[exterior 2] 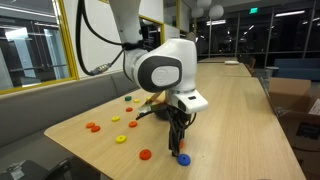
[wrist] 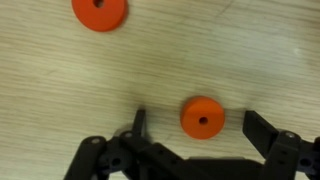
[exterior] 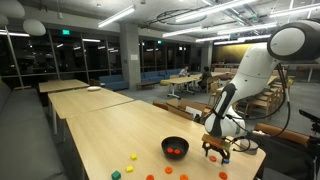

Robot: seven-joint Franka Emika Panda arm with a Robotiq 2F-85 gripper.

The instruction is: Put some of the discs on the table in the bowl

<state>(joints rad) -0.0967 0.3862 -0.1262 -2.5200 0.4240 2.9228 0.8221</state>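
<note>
In the wrist view an orange disc with a small centre hole lies flat on the pale wooden table, between the two black fingers of my gripper. The jaws stand wide apart and neither finger touches the disc. A second orange disc lies farther off at the top edge. In an exterior view the gripper hangs low over the table, just beside the black bowl, which holds orange pieces. From the opposite side the gripper points down near a blue disc.
Loose discs are scattered on the table: yellow, green, orange and yellow among them. The table's end edge is close to them. Other tables and chairs stand farther back.
</note>
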